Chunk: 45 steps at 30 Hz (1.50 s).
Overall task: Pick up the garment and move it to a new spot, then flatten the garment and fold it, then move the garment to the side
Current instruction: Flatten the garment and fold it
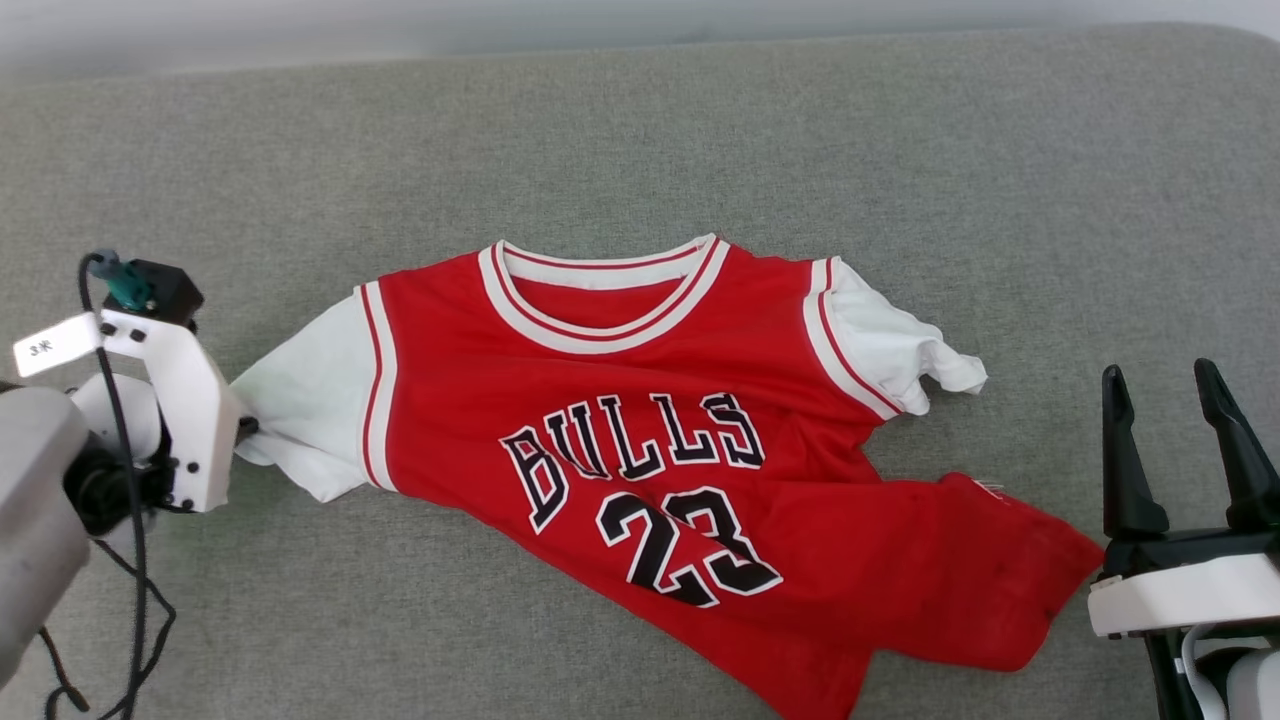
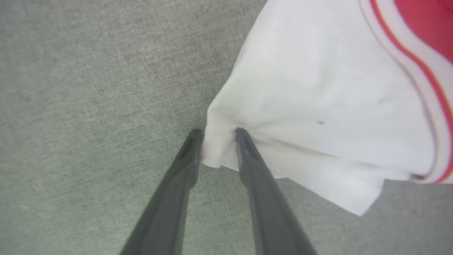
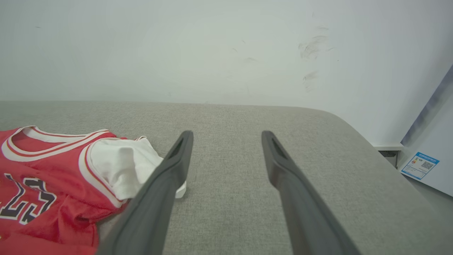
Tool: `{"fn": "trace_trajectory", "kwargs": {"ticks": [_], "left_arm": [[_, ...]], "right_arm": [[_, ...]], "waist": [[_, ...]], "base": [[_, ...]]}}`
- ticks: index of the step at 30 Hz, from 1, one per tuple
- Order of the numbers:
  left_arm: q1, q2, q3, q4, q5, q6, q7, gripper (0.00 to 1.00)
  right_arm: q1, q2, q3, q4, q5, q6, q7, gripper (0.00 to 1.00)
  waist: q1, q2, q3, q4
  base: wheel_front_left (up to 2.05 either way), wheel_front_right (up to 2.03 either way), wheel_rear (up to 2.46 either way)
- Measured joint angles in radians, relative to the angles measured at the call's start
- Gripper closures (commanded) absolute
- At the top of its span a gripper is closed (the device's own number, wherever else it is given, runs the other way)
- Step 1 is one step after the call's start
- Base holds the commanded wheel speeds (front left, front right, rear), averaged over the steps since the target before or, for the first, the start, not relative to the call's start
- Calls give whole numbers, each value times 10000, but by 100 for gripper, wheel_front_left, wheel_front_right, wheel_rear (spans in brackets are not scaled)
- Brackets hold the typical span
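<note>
Nearest, the right gripper was moving at the lower right of the head view, jaws spread wide with nothing between them, close beside the lower corner of the garment and seemingly clear of it. Left gripper lay low at the lower left, fingers drawn in on either side of a fold at the outer edge of the left sleeve. Cloth puckered against one fingertip, so judged a pinch on that sleeve, firmness not told. Garment lay face up, about the middle of the grey padded surface, hem toward the robot, collar away. Hem ran askew, its right corner dragged outward and rumpled, and the lower edge ran off the bottom of the head view. Chest lay fairly smooth: red cloth, black white-edged "BULLS" over "23", slanting with the twist of the body. Left sleeve was white and stretched out nearly flat, while the right sleeve was bunched and curled at its end. Red-and-white striped trim ran round the armholes and neck. Judged stage: flattening under way, not finished. Whether the first relocation was done could not be read from this. Fold not begun, no crease or doubled panel noted, and the move to the side was left too. Beyond the far edge, a plain pale wall
</note>
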Motion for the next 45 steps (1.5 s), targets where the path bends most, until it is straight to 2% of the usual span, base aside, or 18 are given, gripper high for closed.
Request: {"fn": "trace_trajectory", "kwargs": {"ticks": [6,9,13,17,22,27,31,36,45], "left_arm": [[-48,-169,-77,48,650,-15,-1498,100],[-114,-198,23,-148,681,-15,-2079,100],[-233,-115,-4,-502,970,-17,-2552,100],[-272,23,-10,-825,1197,88,-2861,100],[-327,19,-25,-1315,1348,316,-3018,100],[-437,-35,-33,-1802,1480,497,-3106,100],[-620,-54,-10,-2092,1622,608,-3200,100],[-846,-119,40,-2401,1743,708,-3302,100],[-1104,-238,86,-2650,1923,765,-3476,100]], "right_arm": [[-257,-564,42,-199,2,0,278,0],[-614,-1118,113,-414,192,0,646,0],[-1226,-2174,523,-738,568,0,1513,0],[-1849,-3315,1283,-913,1515,0,3032,0],[-2881,-4627,2602,-594,3127,0,5465,0],[-3941,-5446,3944,-44,4715,2,7756,0],[-4673,-5802,4846,562,5628,0,9342,0],[-5458,-5833,5609,1306,6111,0,10548,0],[-6098,-5701,7001,2134,6270,0,11210,0]], "waist": [[2,0,-346,218],[1,0,-570,363],[1,0,-822,589],[2,0,-964,811],[2,0,-941,1041],[2,0,-735,1238],[2,0,-460,1417],[2,0,-42,1677],[2,0,740,2100]], "base": [[0,0,0],[0,0,0],[0,0,0],[0,0,0],[0,0,0],[0,0,0],[0,0,0],[0,0,0],[0,0,0]]}}
